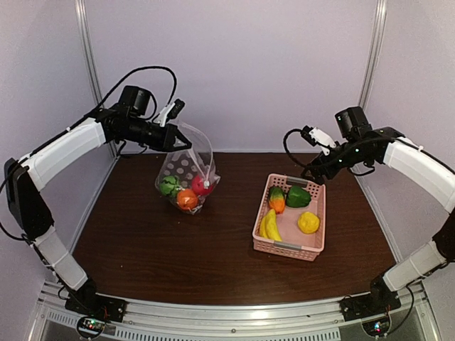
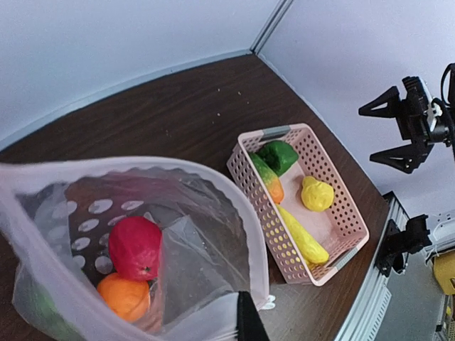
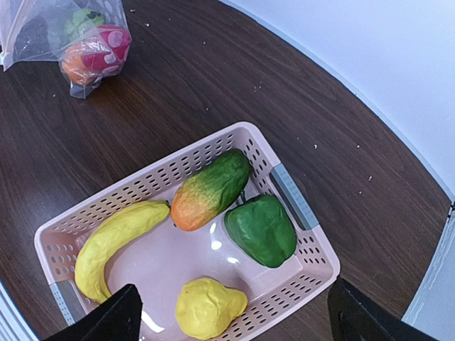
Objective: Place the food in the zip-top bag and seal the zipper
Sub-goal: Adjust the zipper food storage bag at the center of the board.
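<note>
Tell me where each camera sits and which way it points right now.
Top external: above and behind the bases, facing down over the table; left arm and right arm show.
Left wrist: held high, looking down into the zip-top bag; one dark left fingertip shows.
Right wrist: over the basket, looking down; both open right fingers show.
Shared: both wrist views catch basket and bag.

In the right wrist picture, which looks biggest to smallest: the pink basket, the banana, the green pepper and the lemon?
1. pink basket
2. banana and green pepper: the banana is longer, the pepper fatter, too alike to rank
3. lemon, smallest
</note>
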Tool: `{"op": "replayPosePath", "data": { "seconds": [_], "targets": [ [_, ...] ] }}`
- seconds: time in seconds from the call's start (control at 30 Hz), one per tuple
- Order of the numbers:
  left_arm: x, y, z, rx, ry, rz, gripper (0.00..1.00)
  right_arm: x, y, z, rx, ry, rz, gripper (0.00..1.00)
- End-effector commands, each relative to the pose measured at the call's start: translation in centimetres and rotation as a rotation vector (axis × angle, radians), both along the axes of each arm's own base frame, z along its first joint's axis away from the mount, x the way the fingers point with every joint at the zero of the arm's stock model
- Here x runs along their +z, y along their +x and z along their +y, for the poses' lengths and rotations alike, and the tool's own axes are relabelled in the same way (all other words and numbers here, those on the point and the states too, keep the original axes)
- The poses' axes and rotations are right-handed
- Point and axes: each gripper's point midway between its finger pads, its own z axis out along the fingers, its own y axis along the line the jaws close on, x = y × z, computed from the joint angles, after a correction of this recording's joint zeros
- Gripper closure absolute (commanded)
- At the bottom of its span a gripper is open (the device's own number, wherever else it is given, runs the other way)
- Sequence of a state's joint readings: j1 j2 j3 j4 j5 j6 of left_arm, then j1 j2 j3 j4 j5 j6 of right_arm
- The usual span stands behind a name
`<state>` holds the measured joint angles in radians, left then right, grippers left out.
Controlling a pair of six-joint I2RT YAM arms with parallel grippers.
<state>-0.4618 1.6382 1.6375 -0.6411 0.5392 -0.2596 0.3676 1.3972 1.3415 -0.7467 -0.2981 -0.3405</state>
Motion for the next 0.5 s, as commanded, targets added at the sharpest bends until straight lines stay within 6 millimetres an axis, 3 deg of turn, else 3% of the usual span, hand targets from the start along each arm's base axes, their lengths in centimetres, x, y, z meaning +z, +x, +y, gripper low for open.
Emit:
{"op": "replayPosePath", "data": {
  "seconds": [0.0, 0.17, 0.33, 0.4, 0.47],
  "targets": [
    [-0.6, -0.4, 0.2, -0.014, 0.027, 0.031, 1.00, -0.9, -0.8, -0.2, -0.001, 0.013, 0.023, 0.08],
    [0.5, 3.2, 6.7, 0.281, 0.293, -0.065, 1.00, -0.3, -0.7, 0.2, 0.012, 0.036, 0.012, 0.08],
    [1.3, 5.1, 14.9, 0.553, 0.734, -0.104, 1.00, -0.1, -0.6, 0.8, 0.027, 0.064, 0.018, 0.08],
    [2.1, 5.4, 16.8, 0.616, 0.831, -0.146, 1.00, 0.1, -0.5, 0.8, 0.026, 0.073, 0.007, 0.09],
    [2.6, 5.6, 17.5, 0.625, 0.891, -0.188, 1.00, 0.3, -0.5, 0.8, 0.025, 0.083, -0.004, 0.09]
  ]
}}
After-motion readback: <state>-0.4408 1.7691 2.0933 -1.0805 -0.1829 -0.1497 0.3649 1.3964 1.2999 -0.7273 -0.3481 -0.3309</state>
